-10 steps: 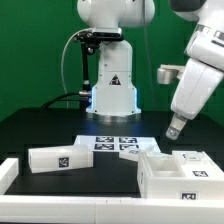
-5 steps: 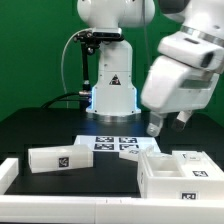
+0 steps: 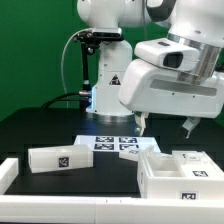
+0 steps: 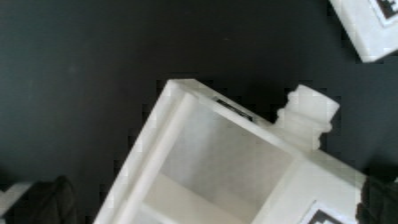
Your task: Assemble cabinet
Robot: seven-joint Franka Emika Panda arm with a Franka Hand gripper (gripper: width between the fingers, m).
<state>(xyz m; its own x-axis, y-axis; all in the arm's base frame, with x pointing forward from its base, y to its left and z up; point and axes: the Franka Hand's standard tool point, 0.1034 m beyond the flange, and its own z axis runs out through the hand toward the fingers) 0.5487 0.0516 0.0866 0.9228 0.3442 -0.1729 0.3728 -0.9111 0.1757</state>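
- Table [image 3: 40, 135] was mostly bare black, so loads of open room on the exterior view's left. A white rail [image 3: 8, 175] ran along the near-left edge.
- Cabinet body [image 3: 172, 172] sat at the exterior view's right as an open box. It looked only partly built to me.
- Loose panel [image 3: 62, 157] lay flat, well apart to the left, not attached yet.
- End effector [image 3: 165, 126] hung just above the box, fingers spread wide, holding nothing.
- Small tagged piece [image 3: 130, 152] sat by the marker board [image 3: 108, 141], near the box's edge, so probably a tight spot to come down in.
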